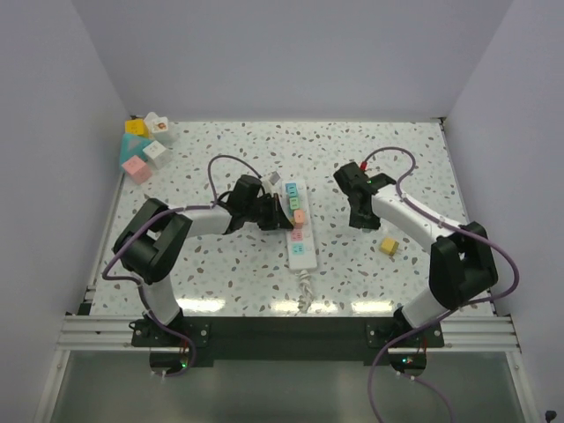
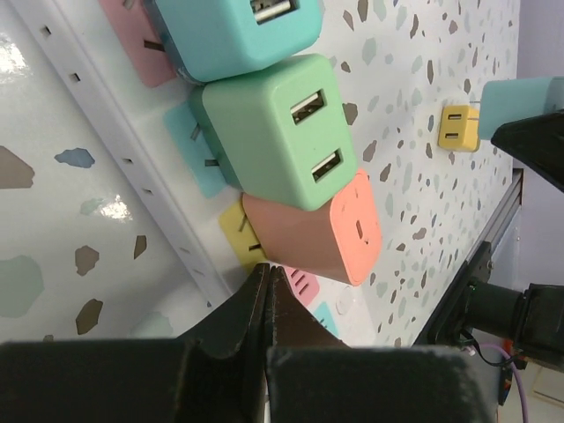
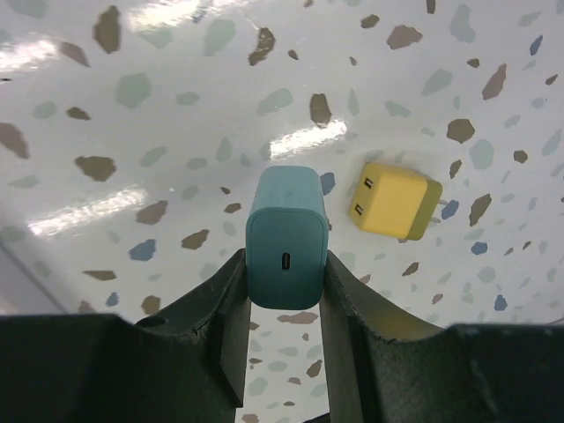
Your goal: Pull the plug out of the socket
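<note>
The socket is a white power strip (image 1: 300, 249) lying lengthwise mid-table; it also shows in the left wrist view (image 2: 106, 115). A teal plug (image 2: 238, 31), a green plug (image 2: 278, 128) and an orange plug (image 2: 313, 233) sit in it. My left gripper (image 2: 269, 269) is shut and empty, its tips on the strip's face right beside the orange plug; in the top view it (image 1: 284, 214) is at the strip's left side. My right gripper (image 3: 284, 260) is shut on a dark teal plug (image 3: 286, 233), held above the table right of the strip (image 1: 363, 222).
A yellow plug (image 3: 392, 203) (image 1: 389, 246) lies loose on the table just beside the right gripper. Several coloured blocks (image 1: 144, 145) sit in the back left corner. The strip's cable (image 1: 304, 291) runs toward the near edge.
</note>
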{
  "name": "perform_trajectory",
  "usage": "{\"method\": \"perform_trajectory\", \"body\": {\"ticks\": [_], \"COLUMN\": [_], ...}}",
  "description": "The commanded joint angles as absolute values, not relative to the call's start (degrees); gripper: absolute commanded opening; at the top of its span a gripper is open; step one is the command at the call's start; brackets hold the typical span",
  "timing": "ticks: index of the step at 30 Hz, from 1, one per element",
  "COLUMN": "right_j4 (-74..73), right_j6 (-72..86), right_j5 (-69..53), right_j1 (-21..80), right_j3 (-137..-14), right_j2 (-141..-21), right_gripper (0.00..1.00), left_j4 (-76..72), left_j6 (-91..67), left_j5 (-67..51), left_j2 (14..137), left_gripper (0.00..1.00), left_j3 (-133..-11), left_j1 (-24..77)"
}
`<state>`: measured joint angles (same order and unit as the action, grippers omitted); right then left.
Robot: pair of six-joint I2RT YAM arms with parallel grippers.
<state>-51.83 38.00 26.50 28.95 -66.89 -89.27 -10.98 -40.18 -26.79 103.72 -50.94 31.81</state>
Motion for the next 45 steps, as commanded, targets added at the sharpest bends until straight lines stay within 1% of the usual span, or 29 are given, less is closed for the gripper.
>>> {"method": "perform_trajectory", "body": {"ticks": [1, 4, 6, 8, 9, 10, 11, 12, 13, 16, 18, 21, 25, 35, 45], "right_j4": [-50.46, -48.87, -50.27, -50.19, -50.27, -50.53, -50.71, -50.36, -49.58, -50.00, -49.40, -46.24, -41.50, -37.71, -35.95], "right_j6": [38.41, 38.49, 39.54, 39.73, 39.99, 40.08, 39.30, 38.42, 37.28, 34.11, 31.83, 30.41, 30.93, 29.45, 29.09], "right_j5": [29.53, 28.56, 29.62, 29.88, 30.14, 29.89, 28.23, 26.56, 24.72, 18.91, 15.31, 8.11, 4.23, 1.41, 0.97], "right_j1": [26.99, 25.32, 24.96, 24.79, 24.79, 24.70, 24.70, 24.70, 24.78, 26.27, 27.59, 32.59, 35.94, 37.27, 37.62], "right_j3": [-64.17, -63.63, -63.90, -63.46, -63.37, -63.98, -64.51, -65.03, -66.00, -70.20, -72.41, -75.84, -78.13, -80.33, -82.26], "right_j2": [-90.26, -93.67, -95.00, -95.19, -95.10, -94.75, -94.31, -93.78, -93.00, -90.71, -90.27, -90.00, -91.58, -98.08, -102.92], "right_gripper": [0.06, 0.10, 0.22, 0.30, 0.48, 0.58, 0.65, 0.65, 0.73, 0.82, 0.82, 0.82, 0.78, 0.69, 0.63], "left_j4": [4.48, 4.13, 3.96, 3.43, 2.73, 2.38, 1.85, 1.85, 1.41, 0.88, -2.01, -5.36, -7.82, -11.68, -14.41], "left_j6": [-35.33, -34.98, -34.72, -34.72, -34.63, -34.63, -34.37, -34.28, -34.28, -33.93, -33.93, -33.84, -34.45, -37.17, -39.11], "left_j5": [-16.17, -16.26, -16.43, -16.70, -17.05, -17.40, -17.49, -17.58, -18.10, -19.94, -20.83, -23.55, -27.76, -31.29, -31.99], "left_j2": [106.70, 106.09, 105.38, 104.16, 103.63, 103.19, 102.49, 102.22, 101.78, 99.77, 98.62, 97.38, 98.26, 97.64, 103.97], "left_gripper": [0.00, 0.00, 0.00, 0.00, 0.00, 0.00, 0.00, 0.00, 0.00, 0.00, 0.00, 0.00, 0.00, 0.00, 0.00], "left_j3": [-49.48, -50.62, -51.15, -51.24, -51.07, -51.15, -51.24, -51.33, -51.33, -51.94, -52.03, -52.12, -52.30, -53.44, -54.32], "left_j1": [31.38, 31.46, 31.46, 31.46, 31.38, 31.38, 31.29, 31.12, 30.94, 30.06, 29.45, 29.01, 28.04, 27.95, 28.83]}}
